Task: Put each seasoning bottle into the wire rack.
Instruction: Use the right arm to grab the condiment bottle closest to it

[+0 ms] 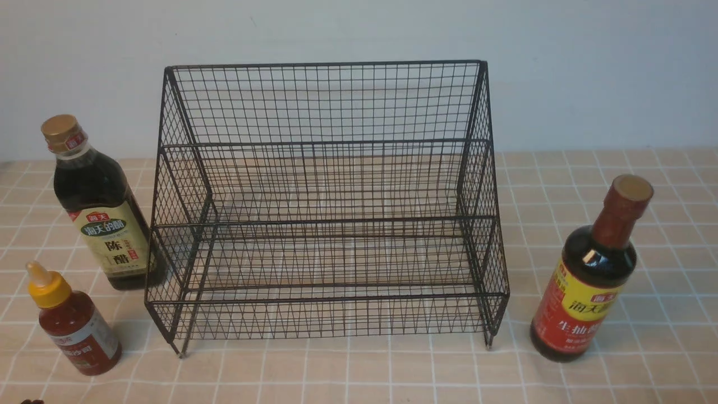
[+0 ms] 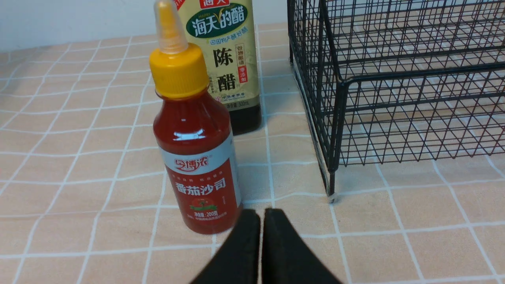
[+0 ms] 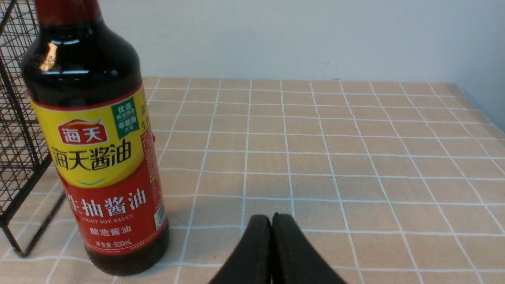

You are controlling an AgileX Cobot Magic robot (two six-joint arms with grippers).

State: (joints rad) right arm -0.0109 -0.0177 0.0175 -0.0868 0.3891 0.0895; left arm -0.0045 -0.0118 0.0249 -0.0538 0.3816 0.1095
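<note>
While the left claw (image 2: 261, 213) is pressed together, the small red bottle (image 2: 195, 150) stands just ahead of it beside the rack (image 1: 325, 144), with the gold-capped bottle (image 2: 229, 59) behind. The right claw (image 3: 272, 217), also together, has the red-necked bottle (image 3: 98, 157) standing near it, at the rack's other side.

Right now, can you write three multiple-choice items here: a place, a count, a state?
1. Where is the red-necked bottle? A) right of the wire rack B) inside it C) left of it
2. How many bottles stand left of the rack? A) one B) two C) three
3. The left hand is: A) open B) shut on nothing C) shut on a bottle
1 A: it stands beside the rack's right end.
2 B: the gold-capped bottle and the small red bottle.
3 B: its fingers meet, empty.
</note>
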